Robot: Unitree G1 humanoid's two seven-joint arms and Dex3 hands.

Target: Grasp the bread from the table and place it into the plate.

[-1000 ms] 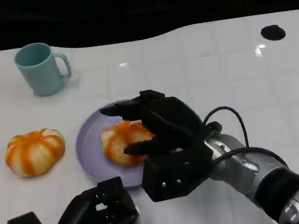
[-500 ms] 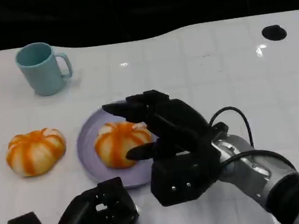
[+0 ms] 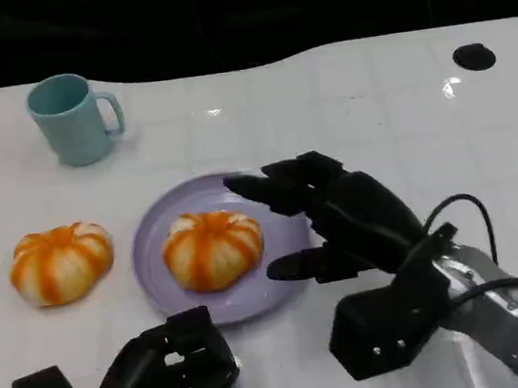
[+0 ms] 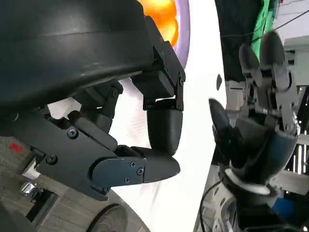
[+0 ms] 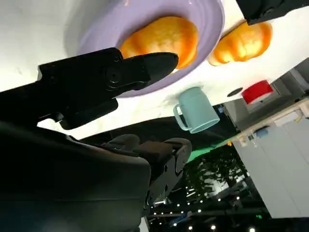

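Bread (image 3: 213, 248): one orange-striped roll, resting in the lilac plate (image 3: 156, 225), centre of frame. Right hand (image 3: 345, 217), lower right: fingers spread, holding nothing, just beside the roll. Left hand (image 3: 167, 375), bottom left: fingers curled in, empty. Risk: a fingertip could catch the plate's rim and shift it. Second roll (image 3: 60, 262) on table, left. Blue mug (image 3: 71, 118), upper left; contents not visible.

bread: 2 — one (image 3: 213, 248) on the plate, one (image 3: 60, 262) left of it | plate (image 3: 277, 275): 1 | mug (image 3: 71, 118): 1 | hands: 2 — left hand (image 3: 167, 375), right hand (image 3: 345, 217)
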